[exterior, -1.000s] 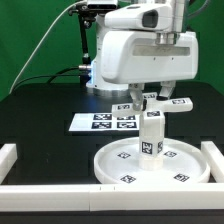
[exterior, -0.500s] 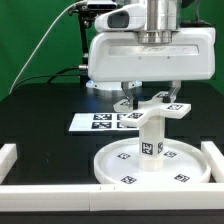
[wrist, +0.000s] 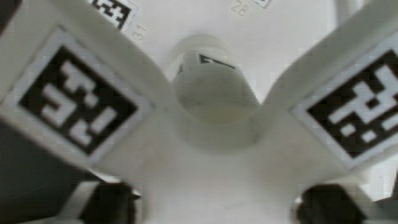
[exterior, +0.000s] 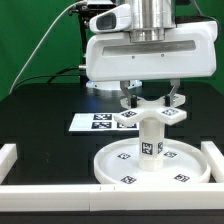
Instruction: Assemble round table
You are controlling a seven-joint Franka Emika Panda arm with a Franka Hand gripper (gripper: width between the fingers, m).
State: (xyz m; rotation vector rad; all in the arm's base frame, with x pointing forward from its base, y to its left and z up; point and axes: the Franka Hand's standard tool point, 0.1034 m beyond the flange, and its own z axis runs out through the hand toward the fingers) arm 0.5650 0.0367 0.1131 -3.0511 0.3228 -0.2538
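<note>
The jaws are clamped on the foot, one on each side of its hub, holding it directly over the post. Whether it already touches the post's top I cannot tell from where I stand. The post stands upright in the middle of the disc, which lies flat near the front of the black desk, with the marker board just behind it.

All three parts are white moulded plastic, hard and smooth (slightly glossy, so probably slippery in a grip), with black-and-white square tags stuck on their faces. The foot looks light and stiff: a small hub with flat arms splaying outward, a tag on each arm end. The hub seems the sensible place to hold it, since a pinch on one arm would let it swing round. The post is a short thick cylinder; the disc is broad with a raised rim. Nothing looks fragile, though the post, if it is only standing loose, might tip under a sideways push.
</note>
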